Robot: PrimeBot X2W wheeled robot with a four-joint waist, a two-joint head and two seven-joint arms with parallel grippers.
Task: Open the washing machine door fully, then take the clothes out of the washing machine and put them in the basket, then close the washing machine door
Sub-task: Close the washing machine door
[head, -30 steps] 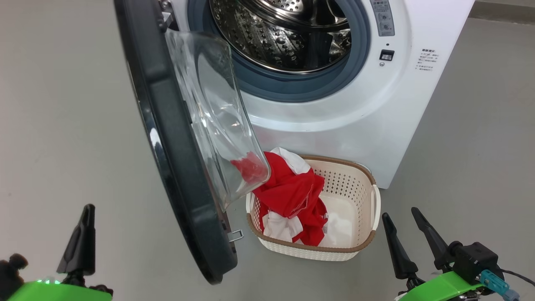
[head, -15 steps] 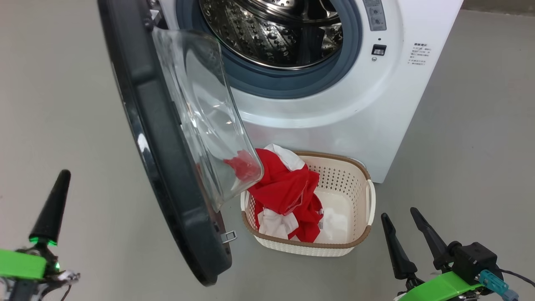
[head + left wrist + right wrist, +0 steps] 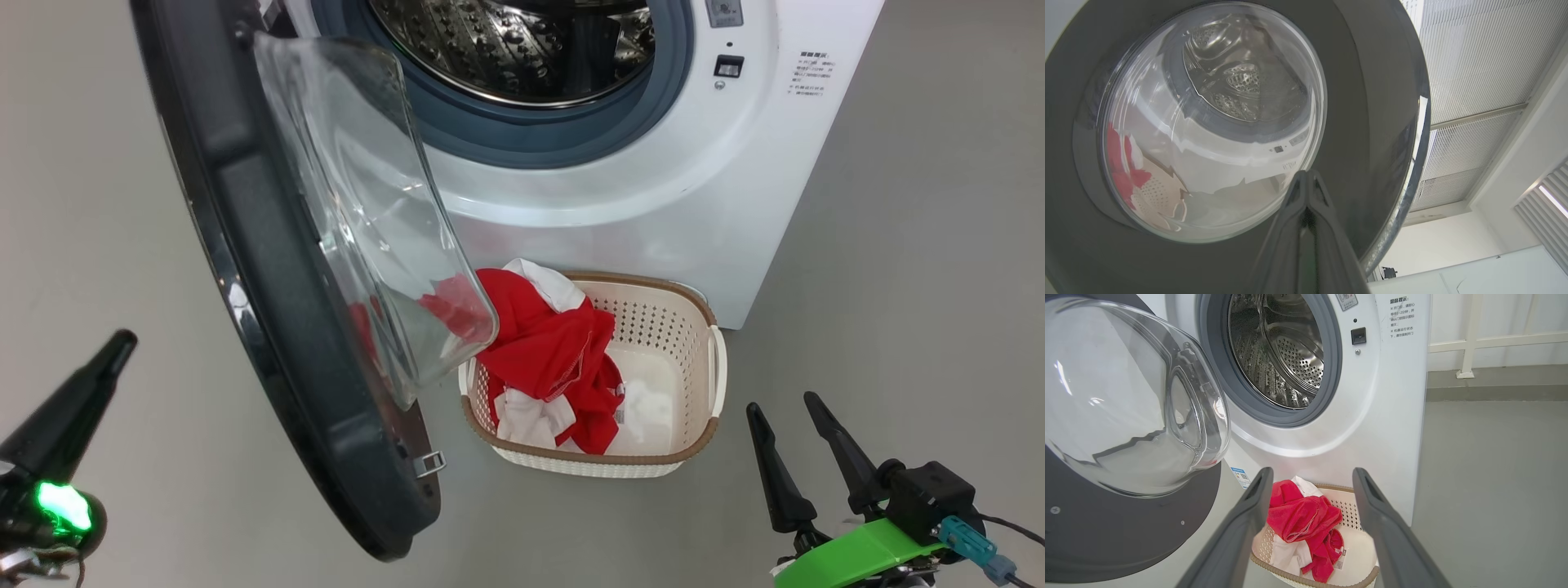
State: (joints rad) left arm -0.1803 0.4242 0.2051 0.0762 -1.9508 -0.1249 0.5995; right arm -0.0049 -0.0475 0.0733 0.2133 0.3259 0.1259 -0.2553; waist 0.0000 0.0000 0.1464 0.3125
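Nearest on the left, the left hand (image 3: 114,351) is pinched shut on nothing, pointing at the outer face of the large round black-rimmed washing machine door (image 3: 269,286) with its bulging glass window. A narrow tip pushing that glossy face could skid off, or push too weakly for the door to latch. Near right, the right hand (image 3: 780,404) gapes wide, empty. Beyond it, the red-and-white fabric clothes (image 3: 555,351) are heaped in the small cream perforated plastic basket (image 3: 653,318), against the big white front-loading washing machine (image 3: 620,212). The glass bulge overhangs that heap and might snag it in swinging. Farthest, the steel drum (image 3: 522,49) looks empty.
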